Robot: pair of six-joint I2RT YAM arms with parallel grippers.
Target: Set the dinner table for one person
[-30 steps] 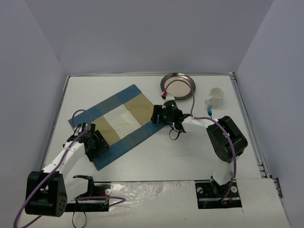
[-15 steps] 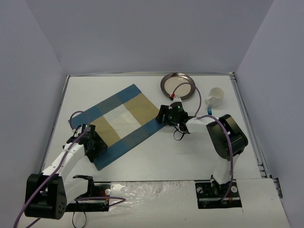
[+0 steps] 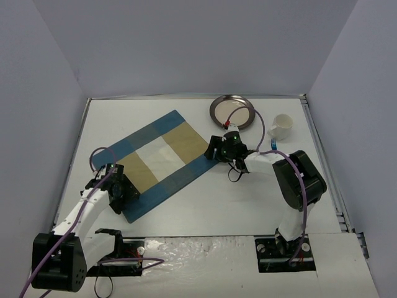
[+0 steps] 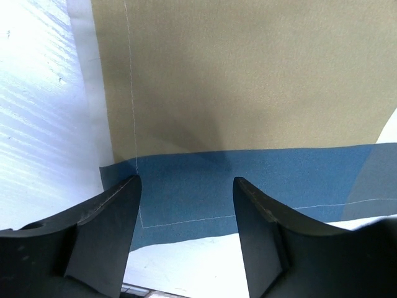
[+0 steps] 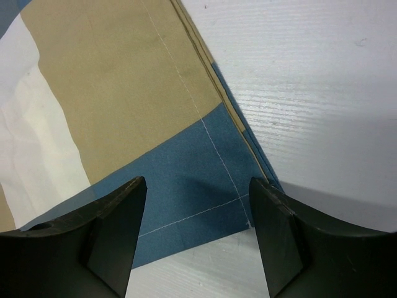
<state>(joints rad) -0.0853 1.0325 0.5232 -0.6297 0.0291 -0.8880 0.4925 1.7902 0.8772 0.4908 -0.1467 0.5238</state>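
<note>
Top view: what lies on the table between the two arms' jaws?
The striped placemat spans that stretch of the dinner table, a corner at each open pair of jaws, clearest in the top view.

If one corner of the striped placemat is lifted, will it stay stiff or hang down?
Probably floppy: the placemat is thin stitched fabric with faint creases. Likely light, since it lies flat on the dinner table. Pushed, it may wrinkle rather than slide whole.

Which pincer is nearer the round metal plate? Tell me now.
Right. The right pincer hovers at the blue-and-tan striped placemat's right corner, close to the round metal plate, on its near side. The left pincer is at the placemat's near-left corner, far from it.
</note>
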